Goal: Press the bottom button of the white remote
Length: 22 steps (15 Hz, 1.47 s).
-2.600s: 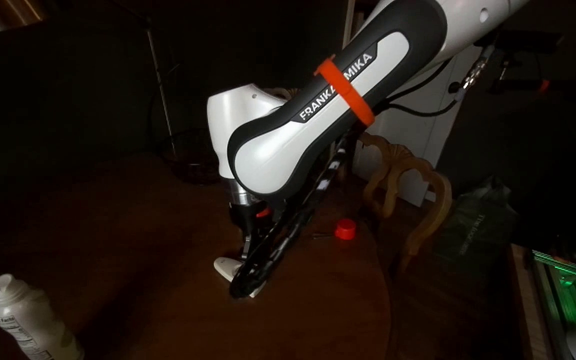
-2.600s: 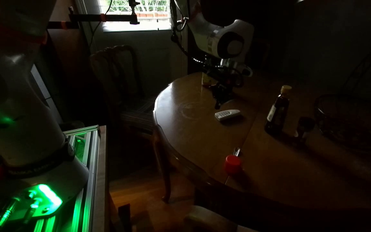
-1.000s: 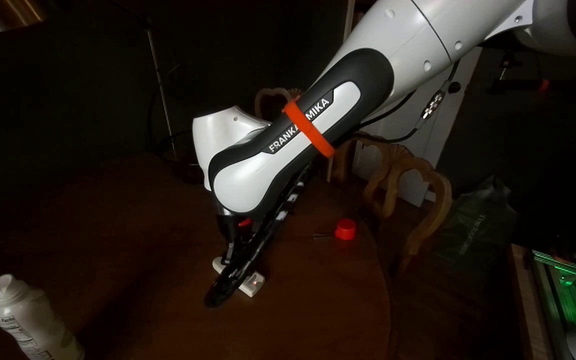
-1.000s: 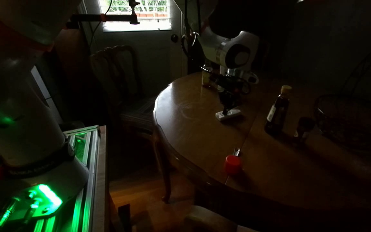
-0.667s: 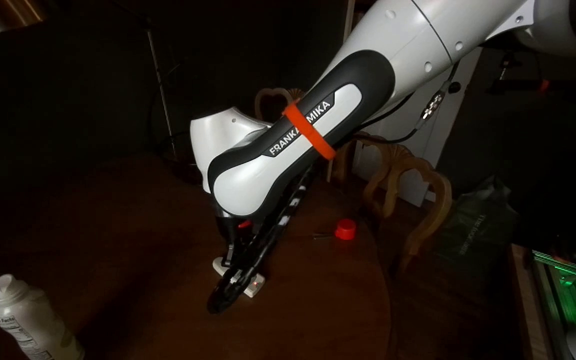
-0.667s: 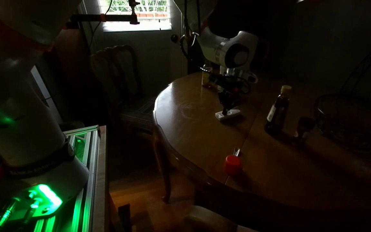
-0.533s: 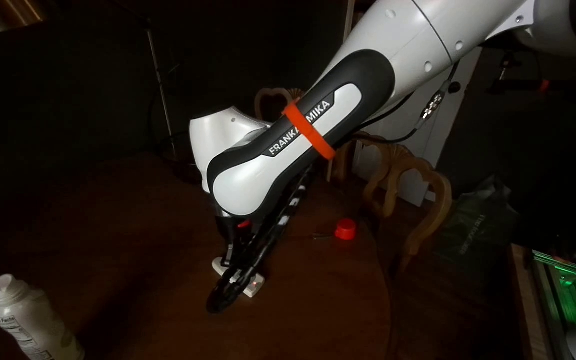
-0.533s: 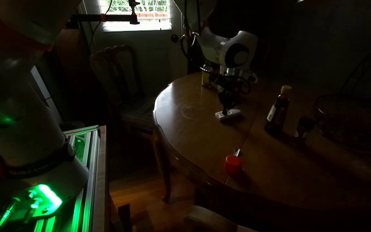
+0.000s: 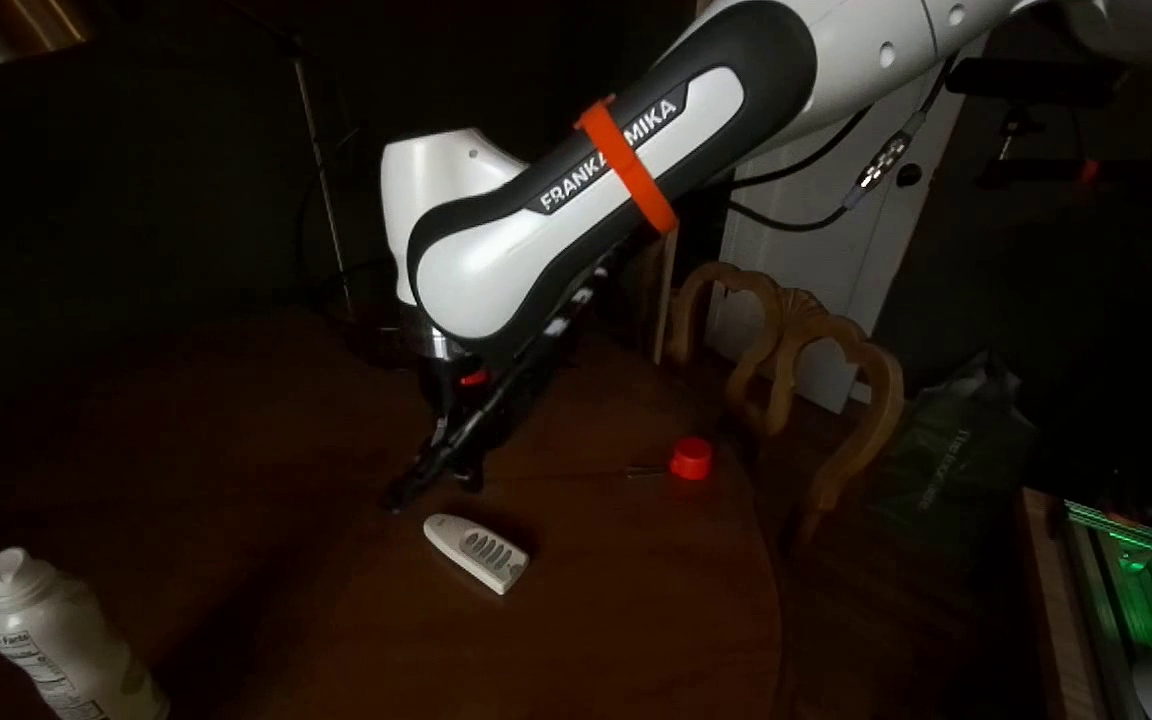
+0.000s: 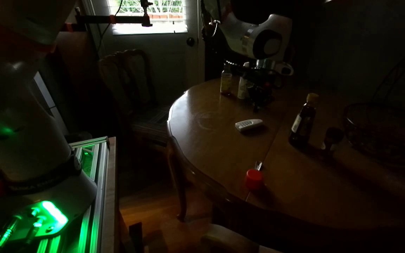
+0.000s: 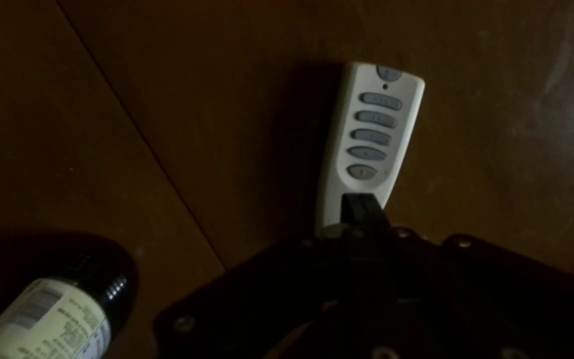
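Observation:
The white remote [image 9: 476,553] lies on the wooden table with its grey buttons facing up. It also shows in an exterior view [image 10: 248,125] and in the wrist view [image 11: 332,194]. Several oval buttons run along it. The oval nearest my gripper is a small grey button [image 11: 361,172]; a half-round button [image 11: 389,73] sits at the far end. My gripper [image 11: 361,195] is shut and holds nothing. Its fingertips hang above the remote's plain end, in front of part of it. In an exterior view my gripper [image 10: 256,109] is apart from the remote, above and behind it.
A bottle with a pale label [image 11: 58,319] lies low left in the wrist view. A red measuring cup [image 9: 691,459], a white can [image 9: 71,640], a dark bottle [image 10: 302,121], a small dark jar [image 10: 330,138] and a wire basket [image 10: 385,109] also stand on the table.
My gripper was down at the remote, with a red light lit on it. It has risen away since; the light no longer shows. The remote stays in the same place.

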Tool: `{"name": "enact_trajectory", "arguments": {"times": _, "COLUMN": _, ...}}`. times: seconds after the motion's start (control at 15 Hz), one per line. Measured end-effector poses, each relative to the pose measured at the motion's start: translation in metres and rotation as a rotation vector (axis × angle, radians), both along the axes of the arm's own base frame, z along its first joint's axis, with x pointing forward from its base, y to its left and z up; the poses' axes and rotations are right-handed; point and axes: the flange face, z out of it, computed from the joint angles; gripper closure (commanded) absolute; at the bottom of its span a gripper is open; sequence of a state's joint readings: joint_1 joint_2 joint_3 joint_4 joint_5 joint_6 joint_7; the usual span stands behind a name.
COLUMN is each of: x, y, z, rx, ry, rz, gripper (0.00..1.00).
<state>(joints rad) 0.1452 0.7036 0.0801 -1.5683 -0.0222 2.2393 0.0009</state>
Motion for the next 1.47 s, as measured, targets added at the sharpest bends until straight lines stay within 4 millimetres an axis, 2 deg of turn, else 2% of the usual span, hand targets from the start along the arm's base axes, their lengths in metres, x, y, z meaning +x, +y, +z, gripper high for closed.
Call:
{"name": "enact_trajectory", "arguments": {"times": 0.27, "x": 0.0, "y": -0.023, "z": 0.04, "rx": 0.034, "ry": -0.033, "rz": -0.032, "gripper": 0.35}}
{"name": "enact_trajectory", "arguments": {"times": 0.6, "x": -0.031, "y": -0.05, "z": 0.096, "rx": 0.073, "ry": -0.026, "rz": -0.009, "gripper": 0.0}}
{"name": "enact_trajectory", "arguments": {"times": 0.87, "x": -0.066, "y": -0.073, "z": 0.146, "rx": 0.084, "ry": 0.005, "rz": 0.018, "gripper": 0.0}}
{"name": "enact_trajectory", "arguments": {"times": 1.07, "x": -0.092, "y": -0.086, "z": 0.175, "rx": 0.08, "ry": 0.062, "rz": 0.035, "gripper": 0.0}}
{"name": "enact_trajectory", "arguments": {"times": 1.27, "x": -0.114, "y": -0.1, "z": 0.194, "rx": 0.084, "ry": 0.137, "rz": 0.085, "gripper": 0.0}}
{"name": "enact_trajectory", "arguments": {"times": 1.47, "x": -0.121, "y": -0.109, "z": 0.199, "rx": 0.089, "ry": 0.149, "rz": 0.104, "gripper": 0.0}}
